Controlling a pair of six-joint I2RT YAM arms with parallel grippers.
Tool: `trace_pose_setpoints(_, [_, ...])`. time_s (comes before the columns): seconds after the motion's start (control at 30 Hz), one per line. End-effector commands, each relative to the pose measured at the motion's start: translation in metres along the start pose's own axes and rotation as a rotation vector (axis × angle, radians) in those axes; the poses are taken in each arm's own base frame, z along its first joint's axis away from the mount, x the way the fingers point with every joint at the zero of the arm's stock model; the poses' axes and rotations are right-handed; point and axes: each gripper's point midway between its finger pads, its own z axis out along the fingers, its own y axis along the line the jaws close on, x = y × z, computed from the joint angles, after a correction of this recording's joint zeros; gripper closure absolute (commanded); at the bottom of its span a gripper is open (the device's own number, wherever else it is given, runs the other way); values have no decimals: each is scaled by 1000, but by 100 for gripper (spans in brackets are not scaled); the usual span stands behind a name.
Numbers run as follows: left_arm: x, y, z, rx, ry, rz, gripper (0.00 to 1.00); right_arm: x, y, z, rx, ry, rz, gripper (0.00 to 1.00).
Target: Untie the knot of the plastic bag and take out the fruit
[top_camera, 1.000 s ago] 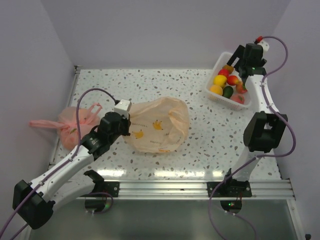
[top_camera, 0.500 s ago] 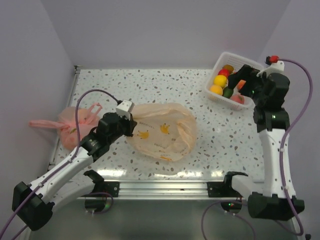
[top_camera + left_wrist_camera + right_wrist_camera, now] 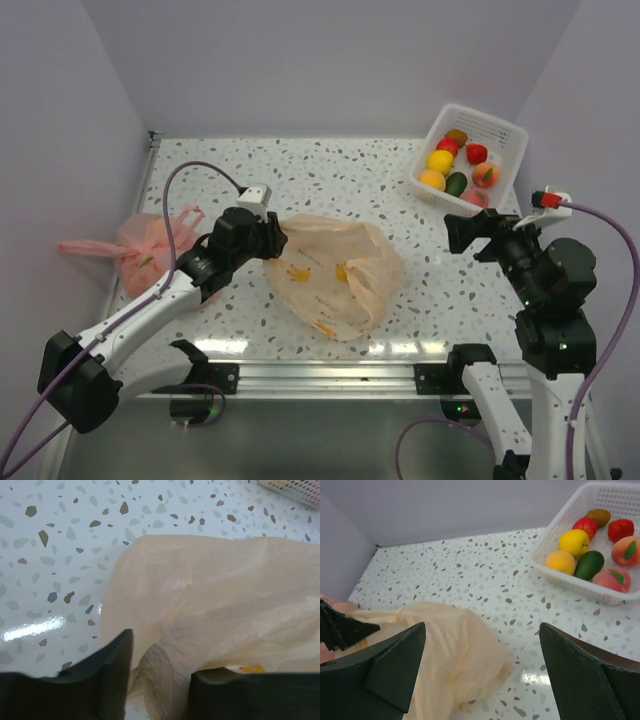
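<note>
The pale peach-orange plastic bag (image 3: 345, 280) lies slack and crumpled mid-table, with small yellow-orange marks on it. My left gripper (image 3: 274, 238) is at its left end. In the left wrist view a twisted bunch of the bag (image 3: 160, 675) stands between the left gripper's (image 3: 161, 656) parted jaws, with a gap on the left side. The knot is hidden in every view. My right gripper (image 3: 468, 232) hangs wide open and empty above the table, right of the bag (image 3: 455, 655). Several fruit (image 3: 574, 541) lie in the white basket (image 3: 505, 135).
A pinker bag (image 3: 150, 250) with tied handles sits at the table's left edge, behind my left arm. The white basket (image 3: 542, 550) stands at the back right corner. Walls close in the left, back and right sides.
My left gripper has opened and moved slightly away from me. The right arm swung from the basket back towards the front. The bag slid right and flattened.
</note>
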Motion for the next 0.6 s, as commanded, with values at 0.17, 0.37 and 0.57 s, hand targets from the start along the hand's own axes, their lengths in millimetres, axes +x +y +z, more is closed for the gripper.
trace_pose_setpoints(0.17, [-22, 13, -44, -54, -111, -55, 1, 26, -18, -56, 103, -6, -58, 1])
trace_pose_setpoints(0.37, [-42, 22, -95, -70, -204, -40, 0, 13, -25, -94, 141, -145, -112, 1])
trace_pose_setpoints(0.57, [-69, 43, -165, -115, -408, -70, 0, 8, -39, -130, 218, -255, -149, 1])
